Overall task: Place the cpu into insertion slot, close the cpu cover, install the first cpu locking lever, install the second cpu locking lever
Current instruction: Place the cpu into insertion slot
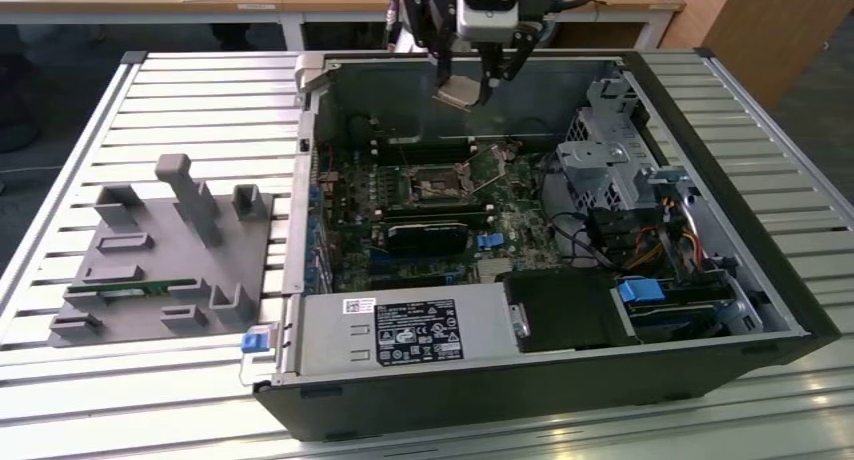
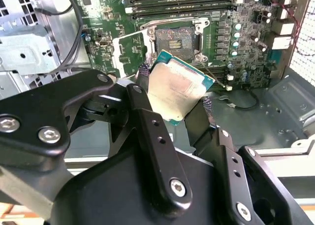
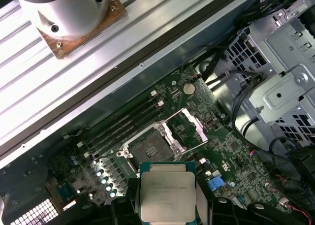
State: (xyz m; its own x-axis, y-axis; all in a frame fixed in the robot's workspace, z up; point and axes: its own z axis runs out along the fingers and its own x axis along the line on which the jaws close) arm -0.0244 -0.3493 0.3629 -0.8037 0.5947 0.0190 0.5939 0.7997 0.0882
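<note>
Above the open black computer case [image 1: 774, 280], my gripper [image 1: 467, 85] is clamped on the small flat square cpu with the dull silver-grey metal top [image 1: 457, 92]. In the second wrist view my two black fingers [image 2: 142, 75] press on opposite edges of the chip [image 2: 177, 85], which hangs tilted, with its green rim showing along one side. In the first wrist view the same chip [image 3: 166, 191] sits squarely between my fingers.

The cpu is up in the air, well apart from the small square black-framed insertion slot [image 1: 435, 188] on the green circuit board [image 1: 354, 230] below. That slot lies bare with its dark centre exposed in both wrist views [image 2: 174, 38] [image 3: 150, 147]. The thin silver-grey metal cpu cover [image 3: 199, 130] is swung up and open beside it, its window cut-out clear of the socket. Long black memory slots [image 3: 123, 124] run just beside the slot.

On the exterior view's left, a grey moulded fixture block [image 1: 160, 270] rests on the slatted metal table [image 1: 200, 100].
</note>
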